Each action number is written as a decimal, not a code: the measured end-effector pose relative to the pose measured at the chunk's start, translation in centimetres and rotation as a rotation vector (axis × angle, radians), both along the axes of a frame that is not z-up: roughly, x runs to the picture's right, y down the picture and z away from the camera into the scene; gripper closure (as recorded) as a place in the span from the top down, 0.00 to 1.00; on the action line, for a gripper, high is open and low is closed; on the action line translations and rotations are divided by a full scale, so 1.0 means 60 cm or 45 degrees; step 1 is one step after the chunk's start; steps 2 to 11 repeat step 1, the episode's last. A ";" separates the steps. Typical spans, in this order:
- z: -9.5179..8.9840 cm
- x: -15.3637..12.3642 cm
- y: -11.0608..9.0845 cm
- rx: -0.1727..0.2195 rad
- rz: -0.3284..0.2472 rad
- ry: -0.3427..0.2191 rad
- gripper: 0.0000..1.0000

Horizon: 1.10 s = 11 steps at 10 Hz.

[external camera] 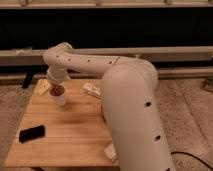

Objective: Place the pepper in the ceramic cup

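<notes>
A small white ceramic cup [60,98] stands on the far left part of the wooden table [70,125]. A dark red pepper [56,91] shows right at the cup's rim, under the end of my arm. My gripper [55,86] hangs directly above the cup, at the end of the cream arm that reaches over from the right. Whether the pepper rests in the cup or is still held does not show.
A black flat object [31,133] lies near the table's front left. A yellowish item [44,87] sits at the far left edge and a pale packet [91,90] lies at the back middle. My arm's bulky body [132,115] covers the table's right side.
</notes>
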<state>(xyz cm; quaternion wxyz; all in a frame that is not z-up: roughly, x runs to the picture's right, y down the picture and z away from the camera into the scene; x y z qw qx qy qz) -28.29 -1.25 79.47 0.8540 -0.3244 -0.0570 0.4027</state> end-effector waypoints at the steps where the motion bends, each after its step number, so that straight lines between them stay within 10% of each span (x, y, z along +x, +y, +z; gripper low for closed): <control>1: -0.001 0.000 0.001 0.000 -0.001 -0.001 0.99; 11: -0.001 0.000 0.001 0.000 -0.001 -0.001 0.99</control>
